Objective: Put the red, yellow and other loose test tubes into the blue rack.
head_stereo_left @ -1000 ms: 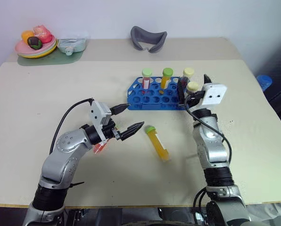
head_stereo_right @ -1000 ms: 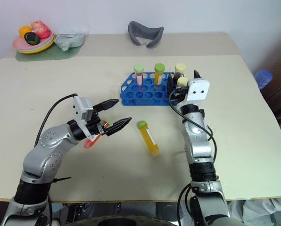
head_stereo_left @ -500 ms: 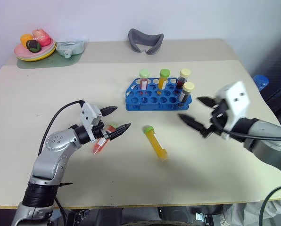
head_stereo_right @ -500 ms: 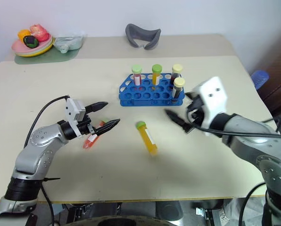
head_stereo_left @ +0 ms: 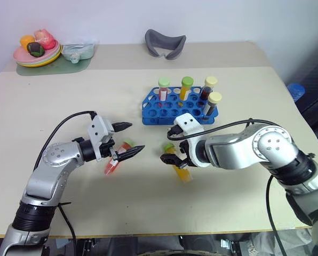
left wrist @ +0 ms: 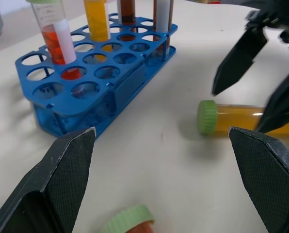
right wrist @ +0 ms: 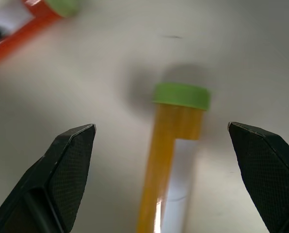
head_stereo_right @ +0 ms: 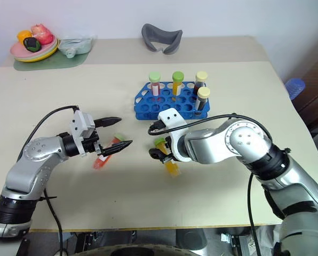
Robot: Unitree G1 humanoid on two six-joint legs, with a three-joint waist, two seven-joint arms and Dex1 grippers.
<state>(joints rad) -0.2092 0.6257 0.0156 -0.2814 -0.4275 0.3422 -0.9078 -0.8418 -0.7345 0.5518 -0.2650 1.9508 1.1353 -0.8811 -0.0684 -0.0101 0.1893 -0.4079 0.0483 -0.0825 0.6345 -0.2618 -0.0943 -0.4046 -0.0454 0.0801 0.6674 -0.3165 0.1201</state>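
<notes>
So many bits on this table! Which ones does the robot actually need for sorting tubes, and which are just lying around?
Part of the job:
- blue rack, four tubes already standing in it
- yellow tube lying on the table, right gripper open over it
- red tube lying on the table by the open left gripper

Just lying about:
- grey curved holder
- plate of toy food
- pale green dish

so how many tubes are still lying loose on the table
2: a yellow tube lies beneath the open right gripper, and a red tube lies by the open left gripper. Four stand in the blue rack.
</notes>
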